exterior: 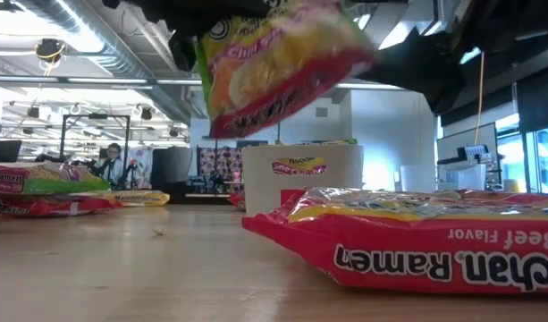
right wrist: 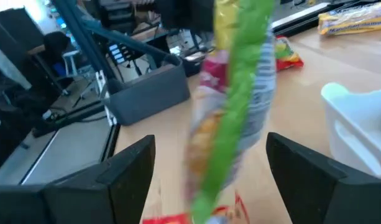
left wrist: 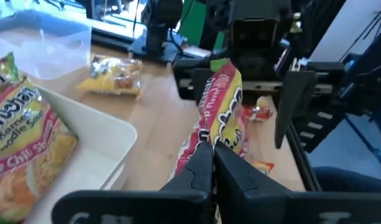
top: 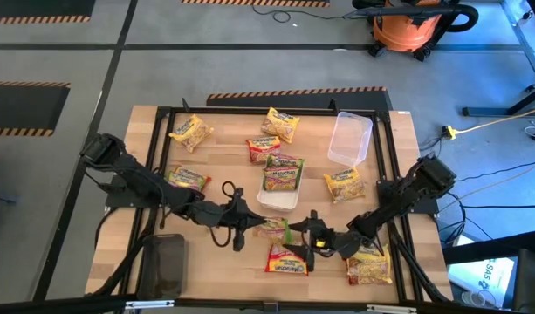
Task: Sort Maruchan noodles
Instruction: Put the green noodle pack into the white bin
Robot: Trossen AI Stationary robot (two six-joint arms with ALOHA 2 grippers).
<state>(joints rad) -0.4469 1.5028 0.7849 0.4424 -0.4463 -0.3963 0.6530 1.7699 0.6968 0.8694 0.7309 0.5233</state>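
Your left hand (top: 257, 225) is pinching one noodle pack (top: 274, 228) shut between its fingers and holding it up off the worktop (top: 223, 148). Your right hand (top: 304, 234) is waiting wide open, and the pack is hanging between its fingers (right wrist: 125, 165). A red pack (top: 286, 259) is lying flat just below. A white tray (top: 276, 199) is sitting close by with another pack (top: 283, 174) in it.

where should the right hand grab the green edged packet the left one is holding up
Take the green-edged crinkly plastic ramen packet by its free end, opposite the left hand, which is shut on the near end. It hangs edge-on above the table, presenting a thin face, so the right hand, open with a finger on either side, should close across the flat faces, coming from its own side.
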